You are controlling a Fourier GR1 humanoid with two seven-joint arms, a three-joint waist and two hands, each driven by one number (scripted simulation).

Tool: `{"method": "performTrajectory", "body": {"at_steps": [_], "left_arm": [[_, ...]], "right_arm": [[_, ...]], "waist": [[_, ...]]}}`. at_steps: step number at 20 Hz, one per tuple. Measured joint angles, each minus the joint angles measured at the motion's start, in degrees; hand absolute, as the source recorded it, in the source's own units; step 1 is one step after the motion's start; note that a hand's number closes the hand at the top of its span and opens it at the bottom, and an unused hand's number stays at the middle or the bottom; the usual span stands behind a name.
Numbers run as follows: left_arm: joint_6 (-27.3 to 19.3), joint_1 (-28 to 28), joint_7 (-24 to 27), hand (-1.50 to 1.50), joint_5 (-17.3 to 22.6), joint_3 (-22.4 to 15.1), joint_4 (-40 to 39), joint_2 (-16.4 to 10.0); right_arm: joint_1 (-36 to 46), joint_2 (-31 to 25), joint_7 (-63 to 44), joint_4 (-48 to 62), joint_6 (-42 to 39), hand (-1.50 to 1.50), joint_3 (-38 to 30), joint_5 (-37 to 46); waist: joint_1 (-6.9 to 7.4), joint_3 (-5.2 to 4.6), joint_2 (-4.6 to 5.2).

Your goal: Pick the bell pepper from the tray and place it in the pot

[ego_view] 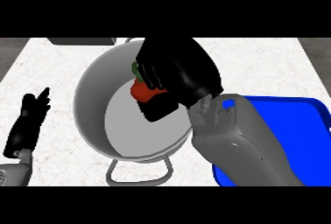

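A red bell pepper [139, 89] with a green stem peeks out from under my right hand [177, 70], whose fingers and thumb curl round it. That hand hangs over the inside of the grey pot [90, 87], which stands in the middle of the counter with a wire handle toward me. The blue tray [301, 113] lies at the right, largely hidden by my right forearm. At the left edge my left hand [29, 120] rests open on the counter, fingers pointing away.
The white marbled counter [39, 57] surrounds the pot. A grey object [81, 40] shows at the far edge, upper left. Dark floor borders the counter's left and right sides.
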State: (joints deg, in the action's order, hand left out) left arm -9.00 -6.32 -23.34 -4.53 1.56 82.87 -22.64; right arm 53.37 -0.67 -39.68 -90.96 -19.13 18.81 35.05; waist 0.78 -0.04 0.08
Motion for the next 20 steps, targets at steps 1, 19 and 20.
{"method": "performTrajectory", "body": {"at_steps": [1,19,20], "left_arm": [[0.0,0.0,0.5,0.0,-0.1,0.0,-0.4,0.3],[0.5,1.0,1.3,0.0,-1.4,1.0,0.2,1.5],[0.4,1.7,1.1,0.0,-1.4,1.1,1.2,1.4]], "right_arm": [[-0.6,0.1,-0.1,1.8,1.5,-1.5,1.2,-0.8],[-4.5,0.5,12.8,12.9,34.5,-1.5,-2.0,-18.9],[-5.6,-0.1,13.6,12.1,34.8,-1.5,-3.2,-19.4]], "waist": [[0.1,0.0,0.03],[-0.02,0.05,0.03],[-0.13,0.05,-0.02]]}}
